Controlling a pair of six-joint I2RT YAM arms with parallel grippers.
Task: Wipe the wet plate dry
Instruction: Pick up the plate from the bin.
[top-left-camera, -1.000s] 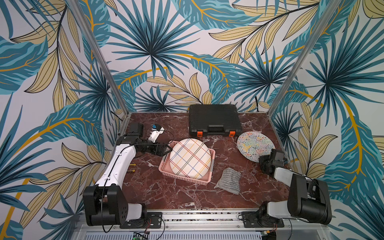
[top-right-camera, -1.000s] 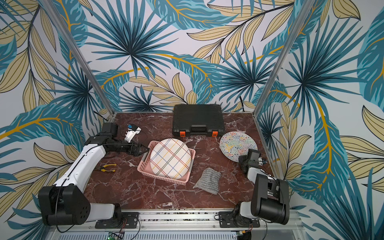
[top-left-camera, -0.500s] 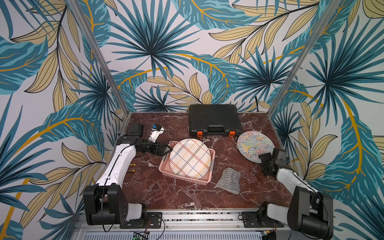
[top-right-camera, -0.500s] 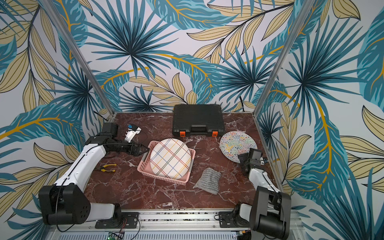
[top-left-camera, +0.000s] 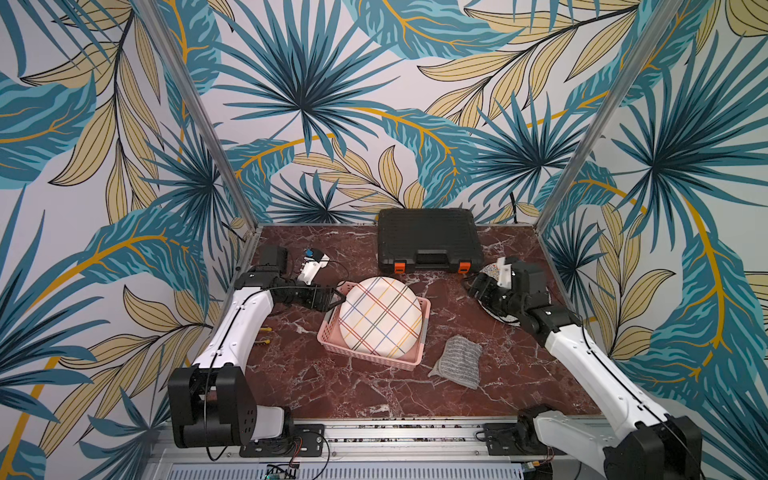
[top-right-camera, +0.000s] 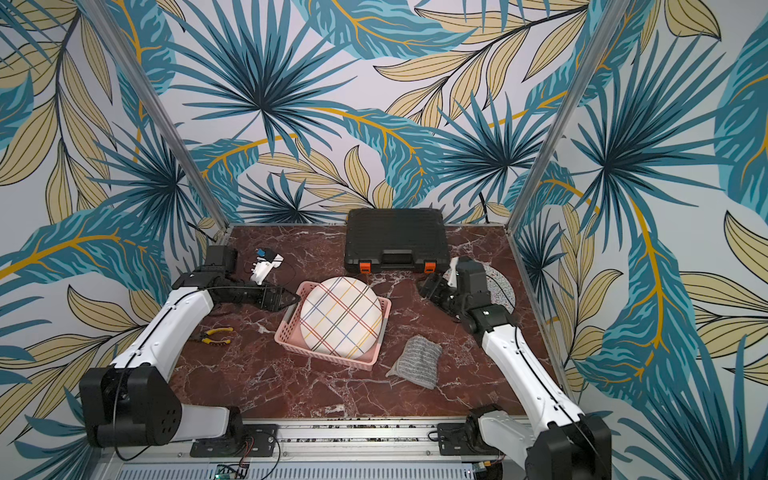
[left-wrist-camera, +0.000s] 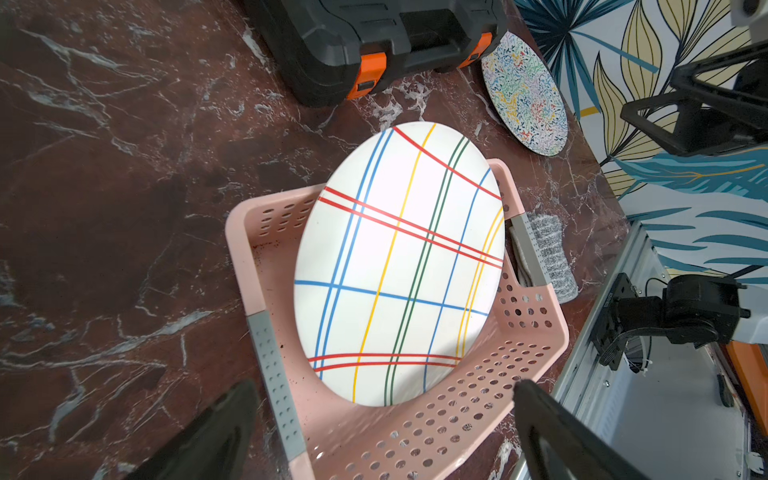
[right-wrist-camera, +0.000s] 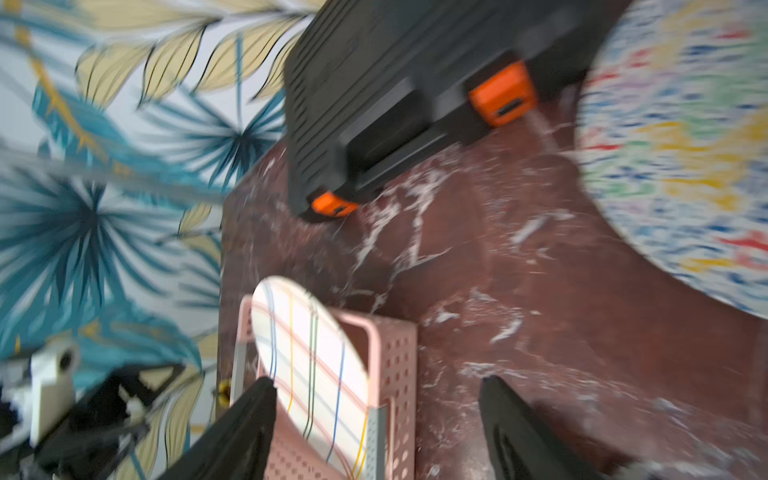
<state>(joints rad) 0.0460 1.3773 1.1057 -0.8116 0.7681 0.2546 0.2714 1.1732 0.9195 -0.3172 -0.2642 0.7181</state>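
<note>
The striped plate (top-left-camera: 380, 318) is leaning in the pink basket (top-left-camera: 374, 359) on the counter (top-left-camera: 353, 399), with the gray cloth (top-left-camera: 457, 361) lying just beside the basket and the black case (top-left-camera: 430, 239) sitting behind. The left pincer (top-left-camera: 338, 298) is hanging spread wide right by the basket's end, holding nothing. The right pincer (top-left-camera: 471, 286) is hovering spread and empty near the speckled plate (left-wrist-camera: 525, 93), in front of the case.

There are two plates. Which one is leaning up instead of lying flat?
The white plate with coloured crossing stripes: it leans tilted in the pink basket. The squiggle-patterned plate lies flat on the marble table.
</note>
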